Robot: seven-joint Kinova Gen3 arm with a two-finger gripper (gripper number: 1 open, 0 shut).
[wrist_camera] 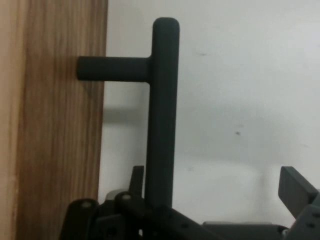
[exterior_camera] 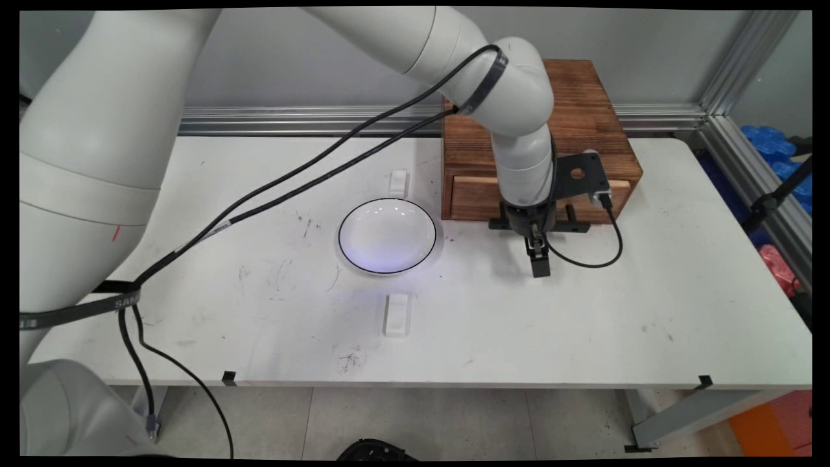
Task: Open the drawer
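The arm (exterior_camera: 519,149) reaches down at the worktop's (exterior_camera: 583,324) 1 o'clock area, where a dark wooden box (exterior_camera: 583,97) stands against the far edge. The jaws hang straight down just in front of the box's lighter drawer front (exterior_camera: 473,198), and their tips point at the worktop. A black bar handle (exterior_camera: 577,227) runs across the drawer front, and the hand sits right at it. In the hand view the handle (wrist_camera: 162,100) appears as a long bar standing off the wood (wrist_camera: 55,125) on a short post. The jaws are released and grip nothing. One finger (wrist_camera: 136,180) lies just beside the bar on its wood side. The other finger (wrist_camera: 295,192) stands well apart on the far side, so the bar lies between them, close to the first. Whether the near finger touches the bar cannot be told. At 9 o'clock from the jaws, near the middle of the worktop, lies a white round plate (exterior_camera: 387,235) with a thin black rim. A small white block (exterior_camera: 397,183) sits just off the plate's 12 o'clock side. A second white block (exterior_camera: 397,314) lies at its 6 o'clock, a little farther away. Black cables (exterior_camera: 292,175) sweep from the arm's wrist across the picture toward 8 o'clock, passing over the worktop to the left of the plate. A short black lead (exterior_camera: 609,253) loops from the hand's bracket back to the hand, at 3 o'clock of the jaws.
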